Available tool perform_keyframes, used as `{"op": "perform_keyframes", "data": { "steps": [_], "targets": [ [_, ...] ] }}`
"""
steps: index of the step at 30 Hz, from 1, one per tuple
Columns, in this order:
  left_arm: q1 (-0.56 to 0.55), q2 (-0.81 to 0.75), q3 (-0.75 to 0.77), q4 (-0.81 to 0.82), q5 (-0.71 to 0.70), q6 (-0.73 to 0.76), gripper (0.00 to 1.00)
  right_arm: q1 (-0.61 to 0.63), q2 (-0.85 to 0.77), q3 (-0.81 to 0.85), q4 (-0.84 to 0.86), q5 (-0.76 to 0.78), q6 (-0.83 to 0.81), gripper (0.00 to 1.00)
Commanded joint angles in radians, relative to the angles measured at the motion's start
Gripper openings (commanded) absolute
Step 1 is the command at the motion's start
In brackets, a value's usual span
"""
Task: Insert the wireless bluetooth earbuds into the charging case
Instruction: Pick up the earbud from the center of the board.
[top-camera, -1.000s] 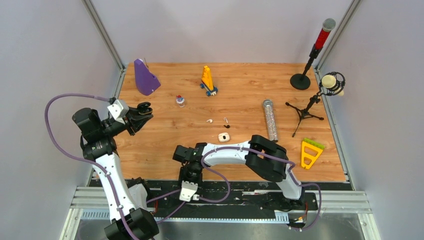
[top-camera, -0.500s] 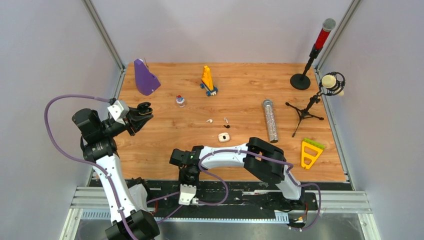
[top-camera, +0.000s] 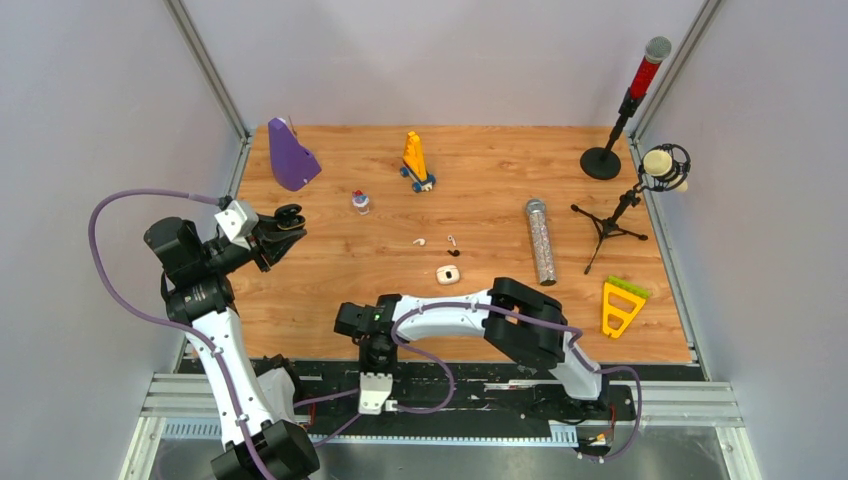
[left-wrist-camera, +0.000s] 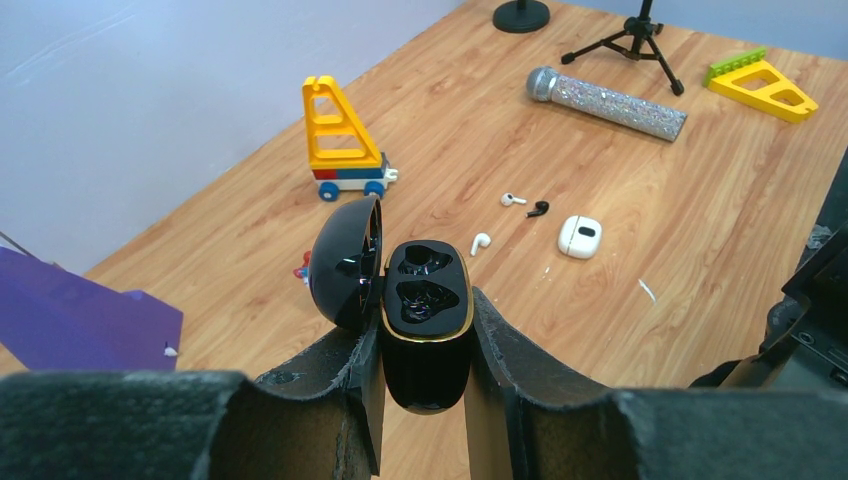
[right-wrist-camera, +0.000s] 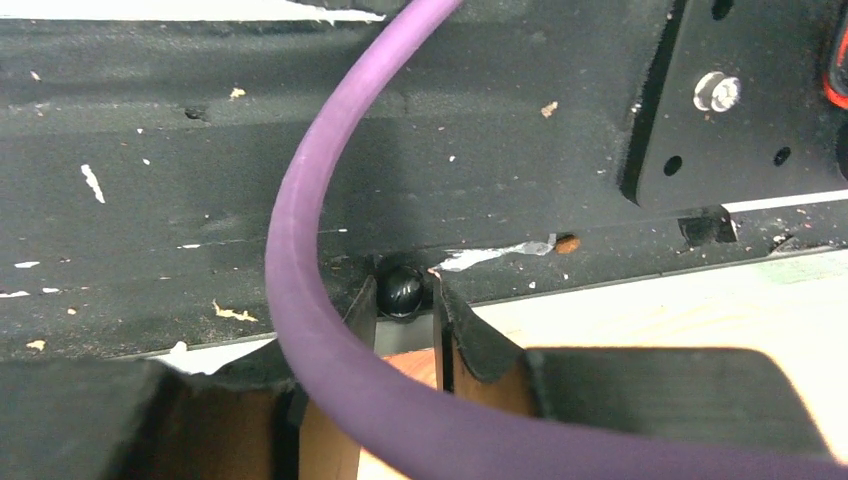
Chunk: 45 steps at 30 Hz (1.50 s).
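Right jaws pulled back over the base rail (right-wrist-camera: 180, 180), with a small black knob (right-wrist-camera: 402, 292) between them. Left jaws unchanged, clamping open charging case (left-wrist-camera: 428, 345).

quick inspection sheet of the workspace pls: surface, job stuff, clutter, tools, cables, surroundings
surface: wooden table, flecks on the black near rail
job's things: black charging case open; white earbud, second white earbud, black earbud, white case loose mid-table
clutter: purple block, yellow toy, glitter microphone, yellow triangle
tools: left tool shut on the black charging case; right tool jaws straddle a small black knob at the rail, grip unclear
cables: purple cable crosses the right wrist view
surroundings: grey walls; red microphone, cream microphone on stands
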Motion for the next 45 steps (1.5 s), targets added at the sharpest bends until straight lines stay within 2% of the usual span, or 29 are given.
{"op": "perform_keyframes", "data": {
  "steps": [1, 9, 15, 26, 45],
  "targets": [
    [0.010, -0.013, 0.009, 0.018, 0.027, -0.015, 0.01, 0.044, 0.102, 0.005, -0.071, 0.091, -0.035, 0.27],
    [0.010, -0.013, 0.012, 0.013, 0.038, -0.014, 0.01, 0.060, 0.135, 0.038, -0.089, 0.108, -0.022, 0.32],
    [0.010, -0.012, 0.013, 0.009, 0.046, -0.006, 0.01, 0.066, 0.152, 0.057, -0.105, 0.122, 0.012, 0.22],
    [0.010, -0.010, 0.017, -0.002, 0.049, 0.002, 0.01, 0.066, 0.132, 0.088, -0.107, 0.122, 0.058, 0.13],
    [0.010, -0.014, 0.025, -0.052, 0.071, 0.053, 0.02, 0.047, -0.108, 0.065, -0.121, 0.223, 0.206, 0.13]
  ]
}}
